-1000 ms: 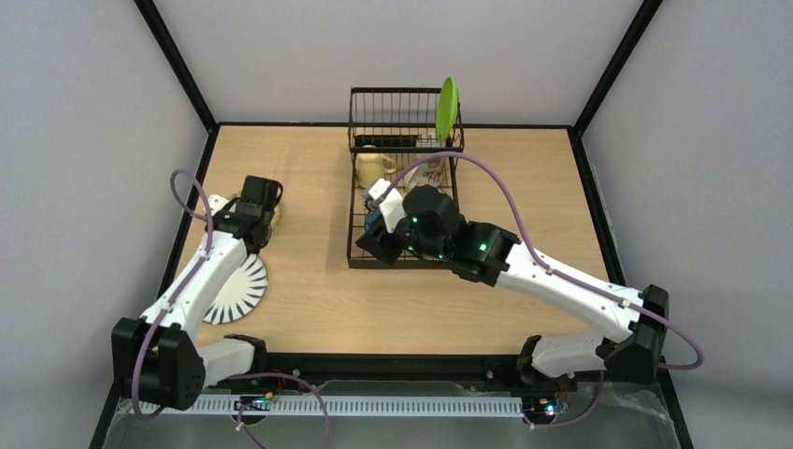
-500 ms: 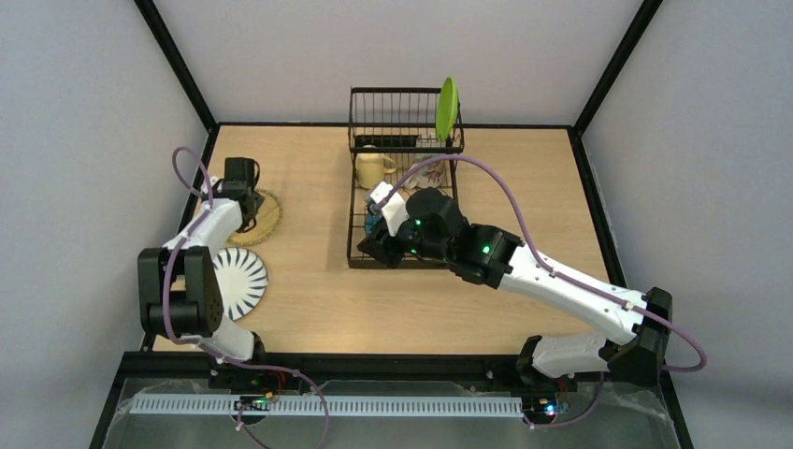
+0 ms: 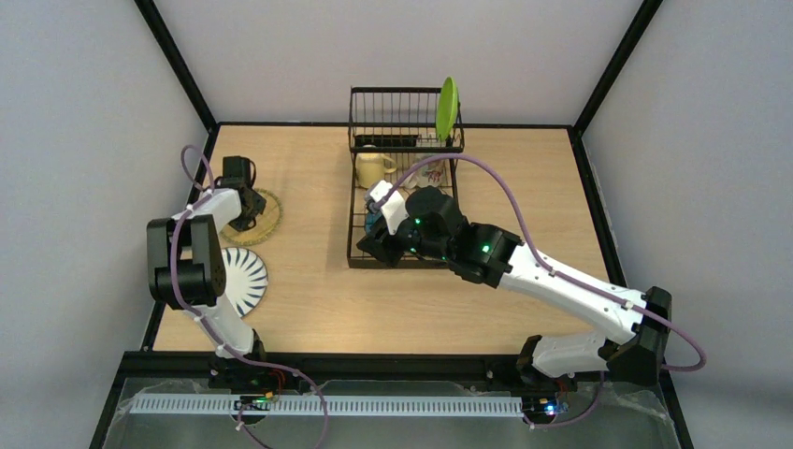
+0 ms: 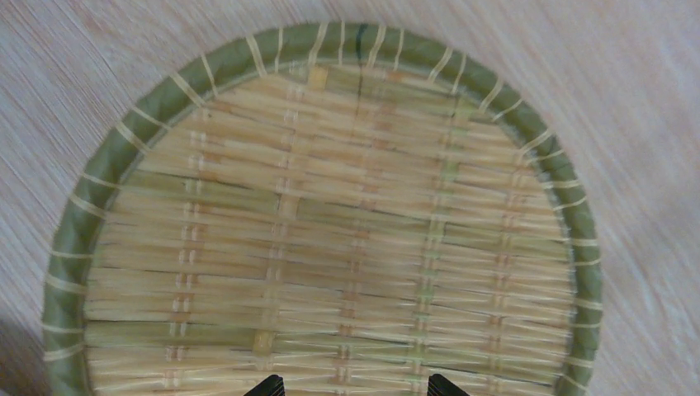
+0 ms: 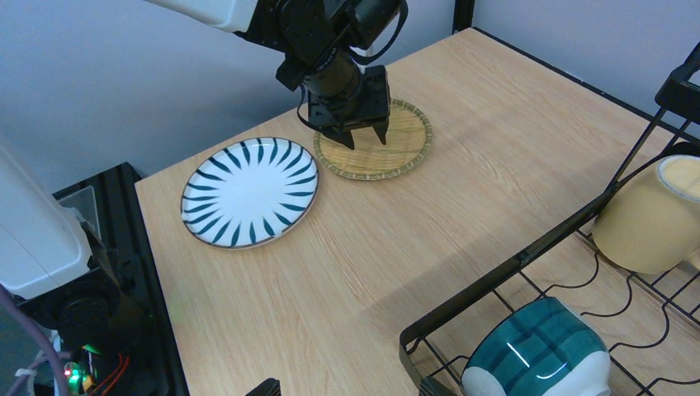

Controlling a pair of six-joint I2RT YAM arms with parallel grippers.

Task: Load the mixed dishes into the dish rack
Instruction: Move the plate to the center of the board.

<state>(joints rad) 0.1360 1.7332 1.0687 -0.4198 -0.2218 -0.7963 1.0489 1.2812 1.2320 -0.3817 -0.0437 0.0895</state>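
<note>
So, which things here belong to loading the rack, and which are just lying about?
Part of the job: dish rack, yellow mug, green plate, blue bowl, woven plate under the open left pincer, striped plate.

Not part of it: purple cables, black frame posts.

Three plates (image 3: 449, 108) (image 3: 265, 220) (image 3: 245, 285), two bowls (image 5: 536, 351) (image 3: 432, 174), one mug (image 5: 652, 216), one rack (image 3: 397, 94)

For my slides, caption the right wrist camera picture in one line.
Open left gripper over the woven plate, striped plate beside it; mug and teal bowl in the rack.
</note>
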